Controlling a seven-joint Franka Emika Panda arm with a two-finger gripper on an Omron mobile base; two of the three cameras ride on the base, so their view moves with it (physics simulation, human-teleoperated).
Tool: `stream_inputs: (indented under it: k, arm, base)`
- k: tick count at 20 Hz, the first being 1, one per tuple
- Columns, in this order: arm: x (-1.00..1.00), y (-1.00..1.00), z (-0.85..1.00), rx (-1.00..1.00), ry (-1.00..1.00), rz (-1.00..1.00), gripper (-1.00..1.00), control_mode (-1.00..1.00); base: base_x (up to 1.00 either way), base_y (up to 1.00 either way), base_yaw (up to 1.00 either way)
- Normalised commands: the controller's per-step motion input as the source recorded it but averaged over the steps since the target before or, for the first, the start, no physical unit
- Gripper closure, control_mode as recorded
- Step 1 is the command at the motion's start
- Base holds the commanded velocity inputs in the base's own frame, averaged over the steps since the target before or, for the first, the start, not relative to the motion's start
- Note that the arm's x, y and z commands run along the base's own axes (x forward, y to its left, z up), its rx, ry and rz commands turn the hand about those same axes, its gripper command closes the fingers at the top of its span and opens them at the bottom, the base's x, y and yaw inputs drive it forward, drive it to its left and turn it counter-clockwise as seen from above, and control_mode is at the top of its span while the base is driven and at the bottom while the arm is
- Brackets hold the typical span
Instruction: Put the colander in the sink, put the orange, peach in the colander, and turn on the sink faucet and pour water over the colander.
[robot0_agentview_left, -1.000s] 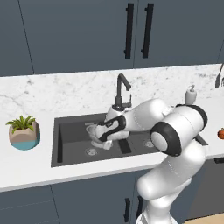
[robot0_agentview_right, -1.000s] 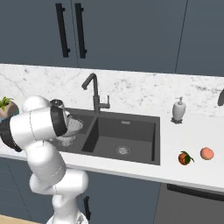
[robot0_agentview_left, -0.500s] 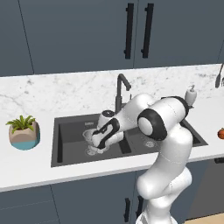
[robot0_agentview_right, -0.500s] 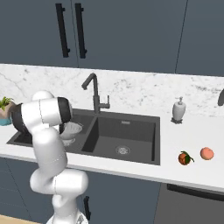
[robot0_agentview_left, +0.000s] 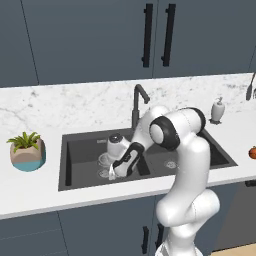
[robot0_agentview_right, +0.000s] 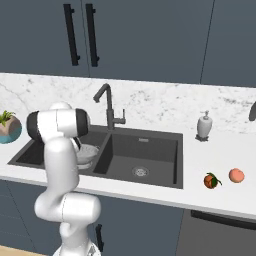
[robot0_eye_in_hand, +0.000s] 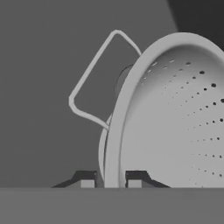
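Low over the left basin of the dark grey double sink (robot0_agentview_left: 75, 165), my fingers (robot0_eye_in_hand: 86, 179) straddle the rim of the perforated silver-grey metal colander (robot0_eye_in_hand: 175, 118), pinching it narrowly; its bowl lies to their right, nearly resting on the basin floor.

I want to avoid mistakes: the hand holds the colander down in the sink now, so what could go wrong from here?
1. The hand pinches only the thin rim of the colander; it might slip or tip on release.
2. It sits in the left basin of the sink, off to one side of the faucet, so water may miss it.
3. The orange and peach lie near the counter edge and could roll off.
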Motion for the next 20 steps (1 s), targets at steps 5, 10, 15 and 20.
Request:
stream_inputs:
  k: [5, 10, 15, 20]
  arm:
    - [0.34, 0.10, -0.20, -0.07, 0.14, -0.10, 1.00, -1.00]
    - [0.41, 0.11, -0.14, -0.03, 0.16, -0.09, 1.00, -1.00]
    - [0.37, 0.02, -0.07, -0.01, 0.14, -0.10, 1.00, -1.00]
    - [0.10, 0.00, 0.00, -0.01, 0.08, -0.08, -1.00, -1.00]
  base:
    - [0.00, 0.00, 0.00]
    - [0.00, 0.00, 0.00]
    - [0.00, 0.00, 0.00]
    - [0.00, 0.00, 0.00]
